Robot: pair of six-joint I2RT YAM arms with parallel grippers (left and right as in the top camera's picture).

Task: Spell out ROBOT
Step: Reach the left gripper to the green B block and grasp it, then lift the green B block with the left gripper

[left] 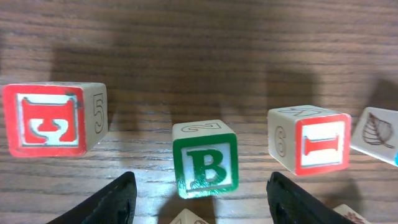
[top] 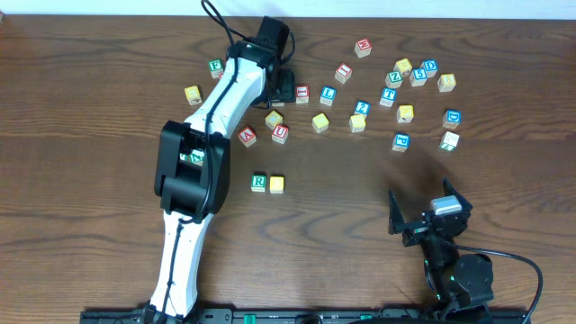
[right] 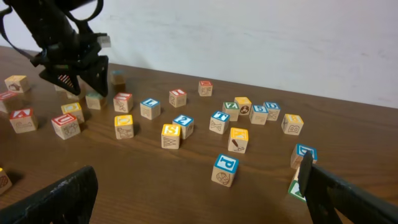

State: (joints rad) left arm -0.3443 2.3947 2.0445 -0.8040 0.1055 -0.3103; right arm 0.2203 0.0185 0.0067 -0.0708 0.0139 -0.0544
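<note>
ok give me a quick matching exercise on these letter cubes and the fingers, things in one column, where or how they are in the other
Things
1. green B cube
2. green R cube
3. red E cube
4. right fingers

Place or state
a. right beside a yellow cube
b. between the left fingers, a gap on each side
c. spread wide, holding nothing
d. left of the B in the left wrist view

Pairs: 1-b, 2-a, 3-d, 4-c
</note>
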